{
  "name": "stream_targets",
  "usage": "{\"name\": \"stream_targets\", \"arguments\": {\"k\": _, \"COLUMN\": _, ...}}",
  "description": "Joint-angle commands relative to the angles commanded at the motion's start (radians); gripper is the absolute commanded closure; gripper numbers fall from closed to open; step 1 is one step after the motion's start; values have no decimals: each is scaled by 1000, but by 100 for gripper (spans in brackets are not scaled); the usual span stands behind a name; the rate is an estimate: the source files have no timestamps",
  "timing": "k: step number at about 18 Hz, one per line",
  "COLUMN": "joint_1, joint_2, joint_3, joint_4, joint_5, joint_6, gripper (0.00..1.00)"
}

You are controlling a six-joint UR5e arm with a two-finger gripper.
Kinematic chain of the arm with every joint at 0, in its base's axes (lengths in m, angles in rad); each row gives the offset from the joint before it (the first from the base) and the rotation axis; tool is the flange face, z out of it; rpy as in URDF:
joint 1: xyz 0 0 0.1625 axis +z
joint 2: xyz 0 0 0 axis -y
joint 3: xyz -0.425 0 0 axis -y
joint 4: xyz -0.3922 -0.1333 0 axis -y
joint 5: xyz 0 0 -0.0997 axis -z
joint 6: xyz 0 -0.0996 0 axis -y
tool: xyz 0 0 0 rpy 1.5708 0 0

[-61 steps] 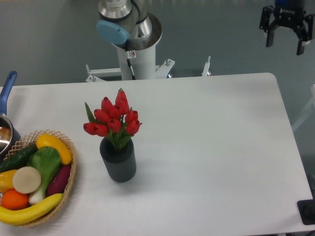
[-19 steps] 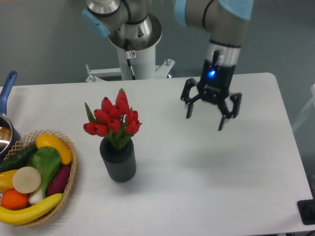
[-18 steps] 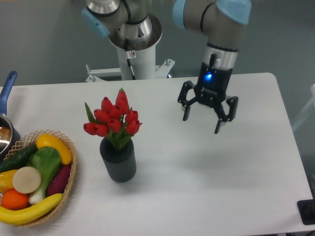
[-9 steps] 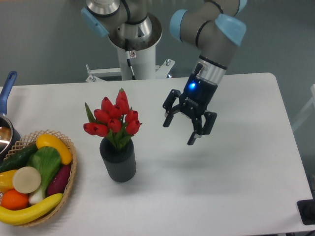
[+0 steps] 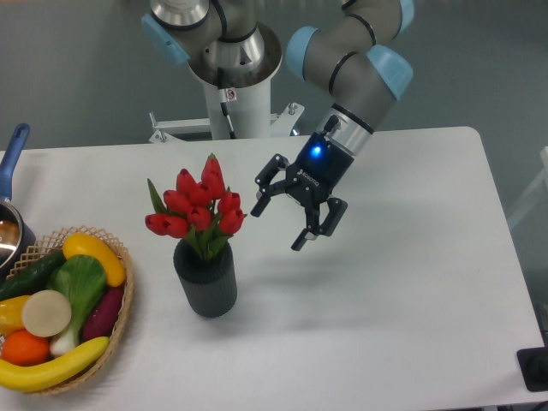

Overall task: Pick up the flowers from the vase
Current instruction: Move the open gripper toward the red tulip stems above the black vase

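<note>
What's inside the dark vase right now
The flowers stand in the vase: red buds, green leaves and stem tops show above its rim. The lower stems and the vase's bottom are hidden by its wall.

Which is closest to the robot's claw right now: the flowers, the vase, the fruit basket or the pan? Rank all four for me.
Measured from the gripper, jaws open:
1. Flowers, just to its left.
2. Vase, left and lower, under the flowers.
3. Basket, farther left near the front edge.
4. Pan, at the far left edge.
</note>
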Motion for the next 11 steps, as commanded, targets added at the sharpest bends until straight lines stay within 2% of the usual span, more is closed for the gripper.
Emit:
{"name": "stream_targets", "arguments": {"k": 5, "joint_1": -6, "joint_2": 15, "joint_3": -31, "joint_4": 2, "joint_5": -2, "joint_6": 11, "gripper": 0}}
{"name": "stream_targets", "arguments": {"k": 8, "joint_1": -35, "joint_2": 5, "joint_3": -40, "joint_4": 2, "joint_5": -15, "joint_6": 43, "gripper": 0}}
{"name": "stream_targets", "arguments": {"k": 11, "joint_1": -58, "joint_2": -12, "joint_3": -48, "joint_4": 2, "joint_5": -93, "joint_6": 72, "gripper": 0}}
